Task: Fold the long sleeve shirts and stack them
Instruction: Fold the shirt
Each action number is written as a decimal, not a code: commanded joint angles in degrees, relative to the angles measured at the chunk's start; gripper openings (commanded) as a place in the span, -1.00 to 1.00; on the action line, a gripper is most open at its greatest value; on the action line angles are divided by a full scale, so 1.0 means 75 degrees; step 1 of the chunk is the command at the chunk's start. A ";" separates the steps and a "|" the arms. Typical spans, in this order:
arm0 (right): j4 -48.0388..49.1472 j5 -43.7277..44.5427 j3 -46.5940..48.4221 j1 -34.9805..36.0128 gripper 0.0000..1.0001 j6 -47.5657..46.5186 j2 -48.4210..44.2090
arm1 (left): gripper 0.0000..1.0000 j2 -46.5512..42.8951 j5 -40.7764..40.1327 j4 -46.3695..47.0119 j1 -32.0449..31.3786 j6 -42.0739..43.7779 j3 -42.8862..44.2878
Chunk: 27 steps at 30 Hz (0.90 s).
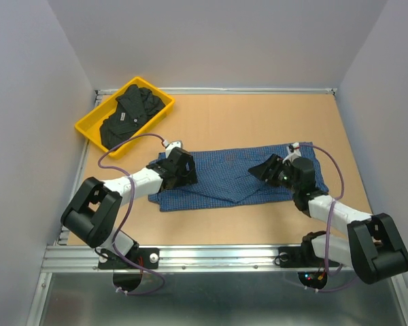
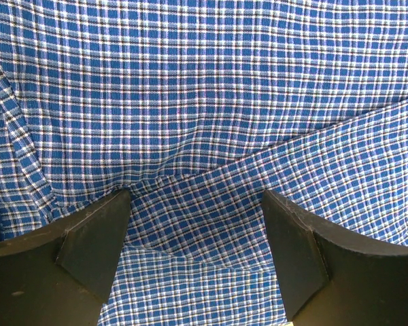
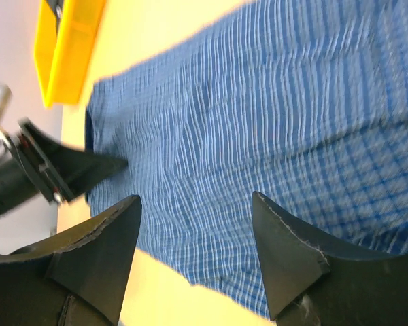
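Far left, back corner of the table: yellow bin w/ the black shirt bunched inside, small white tag showing. It lies well apart from both grippers.

L gripper sits over the left end of the blue shirt, fingers spread wide, nothing pinched. In the wrist view the L gripper looks straight down on the blue shirt; both fingers are right at the cloth, and a folded edge runs diagonally between them, up to the right. Can't tell if the tips touch the fabric.

The blue shirt lies flat mid-table, long side running left-right, w/ overlapping flaps along its near edge.

R gripper is over the right part of the shirt, pointing left toward the other arm. Its wrist view is blurred: R gripper spread, nothing between the fingers, blue shirt beneath and beyond. The L gripper's tip shows at frame left, the bin above it, bare table between.
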 commanded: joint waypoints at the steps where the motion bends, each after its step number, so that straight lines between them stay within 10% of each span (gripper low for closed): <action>1: -0.0630 0.0572 0.0909 -0.0289 0.41 -0.0538 -0.0163 | 0.79 -0.0149 -0.0159 -0.0473 0.0064 0.0038 0.0204; 13: 0.0191 0.1262 0.0888 -0.1343 0.38 -0.0163 0.2040 | 0.79 -0.0125 -0.0147 -0.0309 0.0064 -0.0114 -0.0147; 19: -0.1612 0.1908 0.1284 -0.1461 0.39 -0.1204 0.0826 | 0.79 -0.0348 -0.0066 -0.0192 0.0064 -0.0196 -0.0417; 27: -0.1289 -0.1146 0.1601 -0.0586 0.40 -0.0902 0.0037 | 0.79 -0.0501 0.0064 -0.0028 0.0053 -0.0301 -0.0569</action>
